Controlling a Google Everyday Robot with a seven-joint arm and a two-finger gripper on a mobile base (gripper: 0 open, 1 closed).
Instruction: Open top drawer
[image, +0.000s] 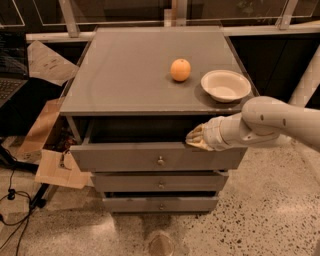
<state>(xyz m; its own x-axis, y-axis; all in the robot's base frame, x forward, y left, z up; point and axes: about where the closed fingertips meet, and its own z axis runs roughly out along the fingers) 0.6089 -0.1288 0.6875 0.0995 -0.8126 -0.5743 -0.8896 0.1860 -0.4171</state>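
The top drawer (125, 157) is a long grey panel with a small round metal knob (160, 161) at its centre. It stands pulled out a little from the cabinet, with a dark gap above it. My gripper (195, 138) comes in from the right on a white arm and rests at the drawer front's top edge, right of centre. Two narrower grey drawer fronts (160, 183) sit below it.
On the grey cabinet top (120, 75) sit an orange (180, 69) and a white bowl (225, 85). Cardboard pieces (55, 170) and cables (15, 200) lie on the floor at the left. A railing runs behind the cabinet.
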